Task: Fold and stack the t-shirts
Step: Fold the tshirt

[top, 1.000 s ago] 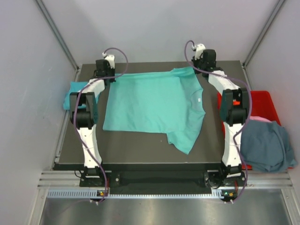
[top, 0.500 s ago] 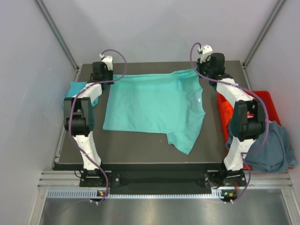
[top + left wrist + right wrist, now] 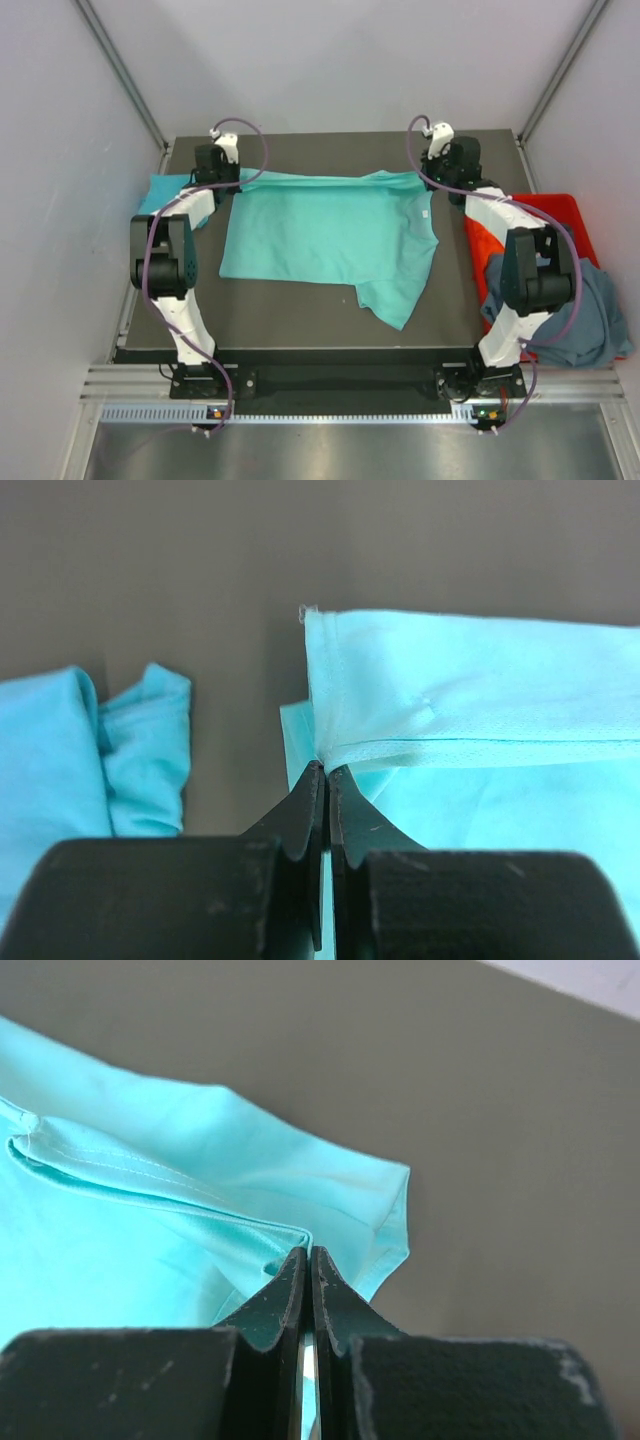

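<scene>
The mint-teal t-shirt (image 3: 330, 235) lies spread on the dark table (image 3: 300, 320), one sleeve pointing to the near edge. Its far edge is lifted and drawn taut between both grippers. My left gripper (image 3: 237, 180) is shut on the far left corner of the hem (image 3: 420, 695). My right gripper (image 3: 428, 180) is shut on the far right edge by the sleeve (image 3: 150, 1180). In the wrist views both jaw pairs (image 3: 327, 768) (image 3: 308, 1252) pinch a fold of cloth. The cyan-blue t-shirt (image 3: 165, 195) lies bunched at the table's left edge (image 3: 60, 760). The slate grey-blue t-shirt (image 3: 565, 310) hangs over the crate.
A red plastic crate (image 3: 545, 215) stands off the table's right side, under the grey-blue shirt. Grey walls close in on the left, right and back. Bare table shows in front of the shirt and along the far edge (image 3: 330, 145).
Both grippers have drawn the shirt's far edge a little toward the near side, so it now runs as a straight taut line. Both arms' elbows have swung outward.
</scene>
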`<state>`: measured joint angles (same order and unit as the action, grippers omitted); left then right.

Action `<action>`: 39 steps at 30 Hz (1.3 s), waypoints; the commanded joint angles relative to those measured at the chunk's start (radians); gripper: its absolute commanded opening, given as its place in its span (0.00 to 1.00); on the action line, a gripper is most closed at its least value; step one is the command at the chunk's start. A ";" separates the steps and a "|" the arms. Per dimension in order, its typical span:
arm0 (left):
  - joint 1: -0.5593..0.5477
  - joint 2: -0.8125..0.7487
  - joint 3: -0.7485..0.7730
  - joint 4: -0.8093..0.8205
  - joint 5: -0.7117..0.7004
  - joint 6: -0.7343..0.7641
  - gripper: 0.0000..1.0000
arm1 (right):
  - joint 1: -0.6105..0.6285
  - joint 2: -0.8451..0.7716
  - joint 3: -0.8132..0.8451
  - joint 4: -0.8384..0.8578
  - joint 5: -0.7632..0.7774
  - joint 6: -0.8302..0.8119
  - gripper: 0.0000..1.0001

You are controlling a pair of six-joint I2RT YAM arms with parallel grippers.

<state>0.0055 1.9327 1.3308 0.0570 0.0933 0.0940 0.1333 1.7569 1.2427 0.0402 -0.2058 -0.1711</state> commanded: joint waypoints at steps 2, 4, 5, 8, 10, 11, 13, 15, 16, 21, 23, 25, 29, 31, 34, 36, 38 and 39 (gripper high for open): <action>0.011 -0.052 -0.030 0.053 0.008 -0.037 0.00 | 0.008 -0.034 -0.040 0.050 -0.018 0.008 0.00; 0.011 -0.049 -0.036 0.041 0.014 -0.037 0.00 | 0.014 -0.031 -0.055 0.049 -0.023 0.012 0.00; 0.010 -0.046 -0.038 0.040 0.011 -0.040 0.00 | 0.015 -0.030 -0.061 0.049 -0.026 0.012 0.00; 0.013 -0.049 -0.051 0.026 0.005 -0.046 0.00 | 0.020 -0.040 -0.101 0.055 -0.032 0.016 0.00; 0.014 -0.057 -0.070 0.026 0.006 -0.046 0.00 | 0.023 -0.048 -0.130 0.056 -0.030 0.016 0.00; 0.014 -0.060 -0.077 0.027 0.006 -0.048 0.00 | 0.023 -0.056 -0.138 0.061 -0.030 0.015 0.00; 0.017 -0.072 -0.099 0.026 0.013 -0.050 0.00 | 0.022 -0.065 -0.163 0.058 -0.032 0.013 0.00; 0.016 -0.078 -0.119 0.024 0.019 -0.053 0.00 | 0.023 -0.077 -0.178 0.058 -0.035 0.013 0.00; 0.017 -0.081 -0.123 0.024 0.020 -0.054 0.00 | 0.022 -0.079 -0.192 0.059 -0.035 0.012 0.00; 0.017 -0.075 -0.128 0.007 0.037 -0.065 0.00 | 0.022 -0.071 -0.200 0.058 -0.035 0.008 0.00; 0.017 -0.075 -0.131 0.004 0.040 -0.072 0.00 | 0.022 -0.066 -0.195 0.055 -0.043 0.012 0.00; 0.017 -0.083 -0.134 0.003 0.042 -0.074 0.00 | 0.025 -0.063 -0.192 0.050 -0.049 0.016 0.00; 0.019 -0.101 -0.153 0.006 0.033 -0.074 0.00 | 0.031 -0.077 -0.203 0.040 -0.053 0.016 0.00; 0.019 -0.115 -0.157 0.007 0.026 -0.073 0.00 | 0.031 -0.089 -0.216 0.043 -0.053 0.018 0.00; 0.021 -0.138 -0.168 0.018 0.023 -0.069 0.00 | 0.031 -0.119 -0.236 0.044 -0.055 0.018 0.00; 0.021 -0.147 -0.168 0.015 0.025 -0.068 0.00 | 0.032 -0.131 -0.241 0.041 -0.057 0.018 0.00; 0.021 -0.153 -0.167 0.001 0.029 -0.065 0.00 | 0.031 -0.137 -0.244 0.038 -0.061 0.018 0.00; 0.021 -0.156 -0.168 -0.003 0.031 -0.065 0.00 | 0.031 -0.140 -0.246 0.038 -0.063 0.019 0.00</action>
<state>0.0162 1.8404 1.1667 0.0425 0.1230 0.0280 0.1509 1.6745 0.9989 0.0593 -0.2497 -0.1555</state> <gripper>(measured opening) 0.022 0.009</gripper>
